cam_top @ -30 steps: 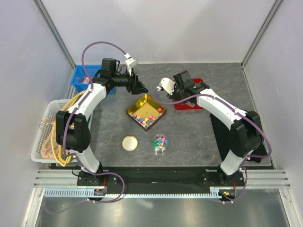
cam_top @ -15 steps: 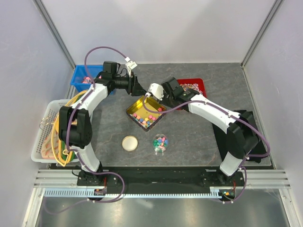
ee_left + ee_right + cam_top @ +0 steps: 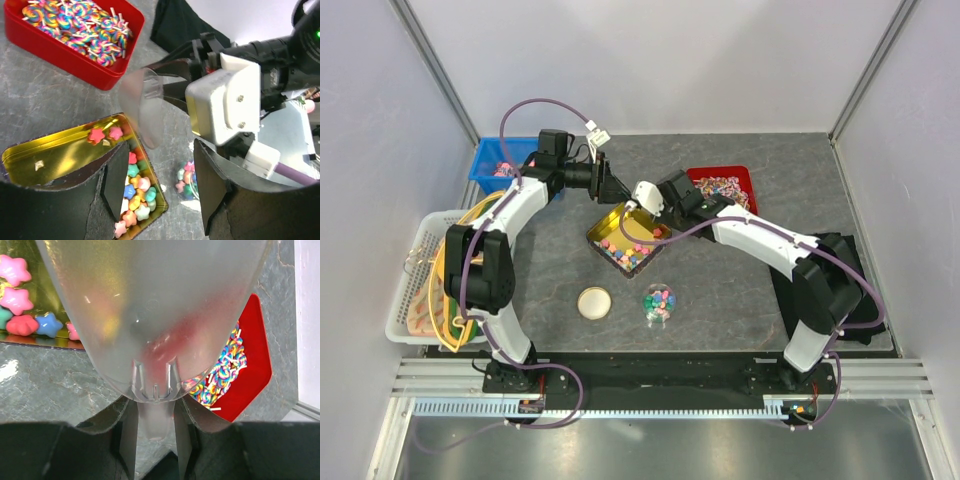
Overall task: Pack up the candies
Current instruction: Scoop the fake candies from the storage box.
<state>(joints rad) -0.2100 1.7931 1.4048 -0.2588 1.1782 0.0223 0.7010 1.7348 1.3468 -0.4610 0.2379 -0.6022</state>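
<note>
- Candies (image 3: 630, 255) from the top: chunky little stars piled in the near corner of a shiny gold square tin (image 3: 610, 228), with the left gripper (image 3: 610, 190) at its far corner.
- Left wrist: fingers apart, held well above the tin, its rim and candies beyond them.
- Right wrist: right gripper (image 3: 155, 430) clamped on the handle of a frosted plastic scoop (image 3: 150, 315), candies off to one side.

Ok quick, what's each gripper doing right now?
Left gripper: open, holding nothing.
Right gripper: closed on the handle of the translucent plastic scoop.
</note>
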